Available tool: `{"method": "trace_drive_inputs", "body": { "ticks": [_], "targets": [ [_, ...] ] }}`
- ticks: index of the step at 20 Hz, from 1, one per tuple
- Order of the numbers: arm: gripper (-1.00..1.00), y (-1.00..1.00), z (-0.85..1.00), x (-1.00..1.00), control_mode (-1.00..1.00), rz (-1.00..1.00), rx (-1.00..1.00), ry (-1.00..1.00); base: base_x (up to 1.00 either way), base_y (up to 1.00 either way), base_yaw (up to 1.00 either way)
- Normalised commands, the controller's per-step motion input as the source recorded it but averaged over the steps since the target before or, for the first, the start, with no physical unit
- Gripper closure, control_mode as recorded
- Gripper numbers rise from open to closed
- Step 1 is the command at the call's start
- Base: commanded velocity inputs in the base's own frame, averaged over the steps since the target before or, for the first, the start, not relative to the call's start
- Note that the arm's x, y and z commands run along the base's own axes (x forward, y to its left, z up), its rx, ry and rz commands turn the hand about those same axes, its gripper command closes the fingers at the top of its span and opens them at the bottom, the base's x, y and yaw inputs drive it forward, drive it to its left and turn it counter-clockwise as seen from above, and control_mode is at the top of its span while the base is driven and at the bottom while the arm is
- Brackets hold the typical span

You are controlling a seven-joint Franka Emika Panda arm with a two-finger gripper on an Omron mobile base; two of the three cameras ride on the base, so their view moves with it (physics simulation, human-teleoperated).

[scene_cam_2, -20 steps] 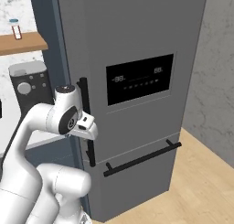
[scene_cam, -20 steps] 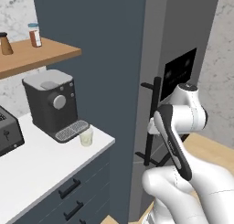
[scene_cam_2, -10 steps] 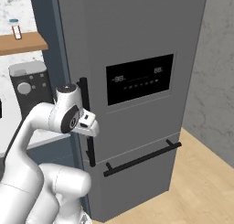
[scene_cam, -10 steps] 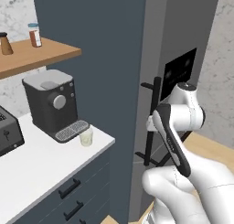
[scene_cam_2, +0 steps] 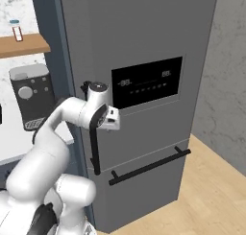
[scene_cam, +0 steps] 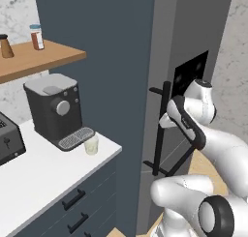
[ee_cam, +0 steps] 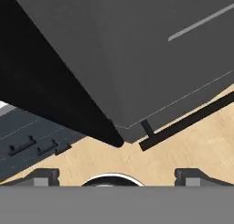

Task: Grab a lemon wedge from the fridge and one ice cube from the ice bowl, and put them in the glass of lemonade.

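Fridge (scene_cam_2: 144, 47): tall, flat grey, matte; door shut, lemon wedge judged inside, unseen. Handle (scene_cam_2: 94, 147): long black bar, long axis vertical, at the door's left edge.

Claw (scene_cam_2: 115, 120): spread wide, nothing held; placed just beside the handle's upper part, bar not yet enclosed. In the hand view the dark bar is seen running diagonally above the fingertips (ee_cam: 45, 175).

Glass (scene_cam: 90, 144): small clear tumbler, pale liquid, on the white worktop (scene_cam: 34, 178) before the boxy coffee machine (scene_cam: 54, 108), well apart from the claw.
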Motion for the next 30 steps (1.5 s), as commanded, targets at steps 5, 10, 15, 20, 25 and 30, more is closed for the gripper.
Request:
{"method": "trace_drive_inputs", "body": {
  "ticks": [5,10,15,20,25,30],
  "targets": [
    [-1.00,-0.20,0.33,0.96,-1.00,0.17,-0.05,0.00,0.00,0.00,0.00],
    [-1.00,-0.06,0.00,0.64,-1.00,0.21,0.00,0.00,0.00,0.00,0.00],
    [-1.00,0.09,-0.08,-0.25,-1.00,0.10,0.00,-0.25,0.00,0.00,0.00],
    [-1.00,-0.01,0.00,-0.64,-1.00,-0.01,0.00,-0.44,0.00,0.00,0.00],
    [-1.00,0.21,0.00,0.58,-1.00,-0.08,0.01,-0.08,0.00,0.00,0.00],
    [-1.00,0.00,0.00,0.36,-1.00,-0.06,0.10,-0.05,0.00,0.00,0.00]
  ]
}}
